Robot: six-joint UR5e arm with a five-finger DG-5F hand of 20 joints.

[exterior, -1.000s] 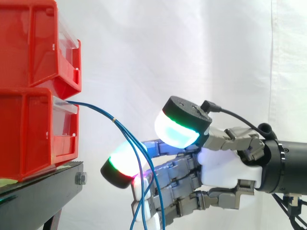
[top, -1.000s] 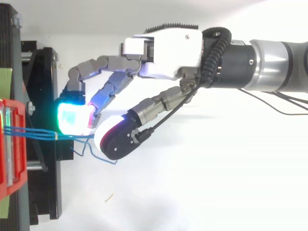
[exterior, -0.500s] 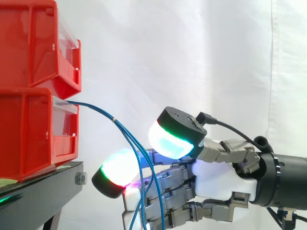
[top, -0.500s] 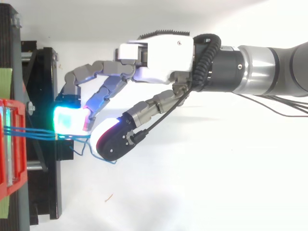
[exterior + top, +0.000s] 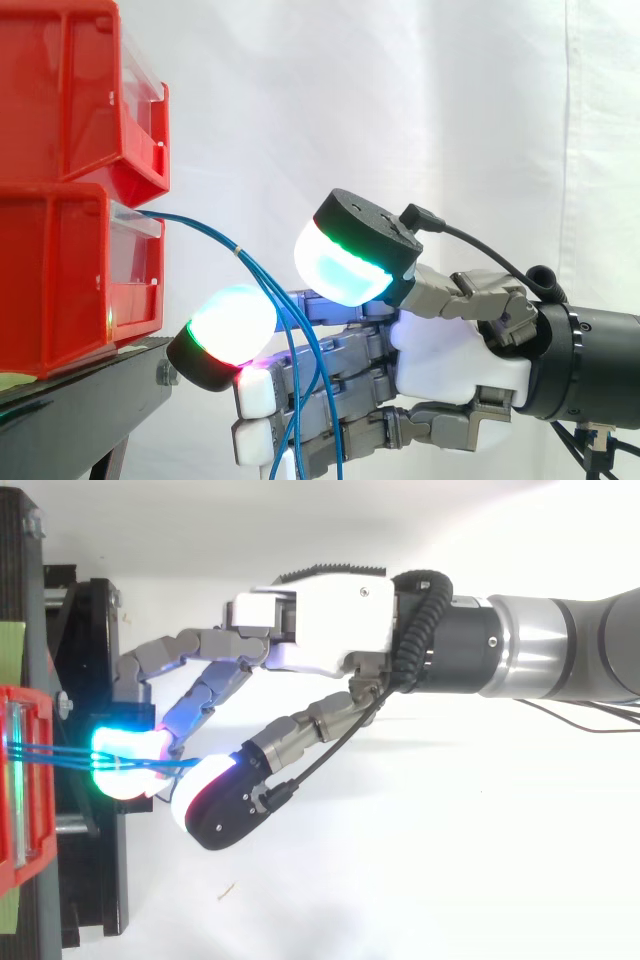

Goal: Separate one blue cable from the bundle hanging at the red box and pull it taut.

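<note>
- Blue cables are seen coming out of the front of the lower red bin. They arc to the right as a tight bundle as far as a small pale band.
- Below the band the strands are spread apart and hang steeply. Their lower ends are cut off by the bottom edge of the side view.
- The point where the cables are fixed inside the bin is hidden behind its clear front panel.
- The strands cannot be counted where they run close together.
- The hand is held open just right of the bins, with its fingers stretched towards the stand. The thumb pad is raised clear of the foremost fingertip pad, and nothing is clamped.
- The hanging strands are seen passing down through the gap between thumb and fingers and across the lower fingers. Whether they touch those fingers cannot be told.
- In the top view the cables are drawn in nearly straight lines from the bin across the glowing fingertip. Their further course is hidden under the thumb.
- An upper red bin is stacked on the lower one and is cut off by the top and left edges.
- The black stand under the bins is cropped at the bottom.
- The arm is cut off at the right edge, in front of the white curtain.
</note>
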